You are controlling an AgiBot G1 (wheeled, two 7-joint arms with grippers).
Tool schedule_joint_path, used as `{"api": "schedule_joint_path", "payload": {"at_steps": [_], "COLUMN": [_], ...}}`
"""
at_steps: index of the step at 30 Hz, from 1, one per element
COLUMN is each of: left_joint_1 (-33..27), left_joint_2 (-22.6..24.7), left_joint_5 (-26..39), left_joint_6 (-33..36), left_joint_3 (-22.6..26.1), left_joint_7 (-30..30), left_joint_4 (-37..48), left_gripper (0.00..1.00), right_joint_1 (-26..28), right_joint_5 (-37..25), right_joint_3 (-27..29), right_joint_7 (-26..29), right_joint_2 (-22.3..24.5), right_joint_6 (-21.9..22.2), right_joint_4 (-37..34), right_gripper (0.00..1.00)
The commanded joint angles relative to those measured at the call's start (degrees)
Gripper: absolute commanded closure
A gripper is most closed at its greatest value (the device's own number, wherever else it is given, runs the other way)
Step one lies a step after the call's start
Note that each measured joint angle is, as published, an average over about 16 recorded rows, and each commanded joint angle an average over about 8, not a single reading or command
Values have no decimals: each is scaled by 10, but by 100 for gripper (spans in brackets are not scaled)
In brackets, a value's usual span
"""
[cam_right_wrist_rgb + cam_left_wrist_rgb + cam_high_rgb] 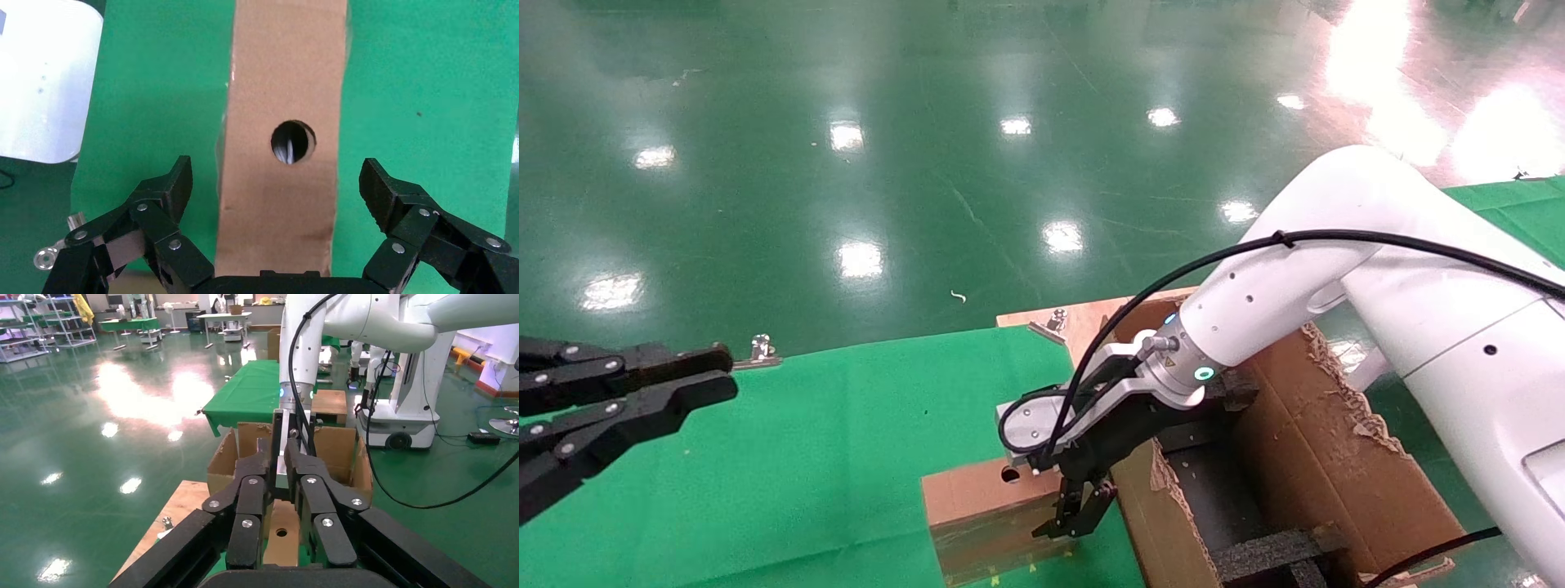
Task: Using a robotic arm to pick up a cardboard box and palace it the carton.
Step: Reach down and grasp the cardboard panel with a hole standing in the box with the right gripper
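Here, the cardboard box [989,498] is seen as a small closed brown box lying on the green-covered table [829,457], just beside the near wall of the carton [1328,457]. A round finger hole [293,142] is cut into its narrow upper face, and a glossy strip of clear tape is visible across its side in the head view. The carton is much larger, of corrugated brown board with ragged, torn flap edges, and black foam inserts [1267,551] are seen inside it.

The robotic arm [1336,278], white with a black cable and a glowing teal ring at the wrist, is reached down over the box from the right. Its right claw [1075,514] is lowered astride the box, pointing downward. In the right wrist view the right claw [276,190] is spread wide, one fingertip on each side of the box's narrow face, with green cloth visible between each fingertip and the cardboard; nothing is gripped and no contact with the box is seen.

The left claw [711,377] is held idle at the left, above the table and well apart from the box, its black fingers [251,496] drawn nearly together around nothing
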Motion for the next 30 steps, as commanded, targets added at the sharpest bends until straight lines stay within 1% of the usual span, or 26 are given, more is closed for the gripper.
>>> {"api": "schedule_joint_path", "payload": {"at_steps": [1, 30], "left_joint_1": [0, 0], "left_joint_2": [0, 0], "left_joint_5": [0, 0], "left_joint_6": [0, 0], "left_joint_3": [0, 0], "left_joint_7": [0, 0], "left_joint_4": [0, 0], "left_gripper": [0, 0], "right_joint_1": [0, -6], "right_joint_5": [0, 7], "right_joint_3": [0, 8], "right_joint_7": [0, 2], "right_joint_2": [0, 4], "right_joint_6": [0, 1], "right_joint_4": [0, 4], "right_gripper": [100, 100]}}
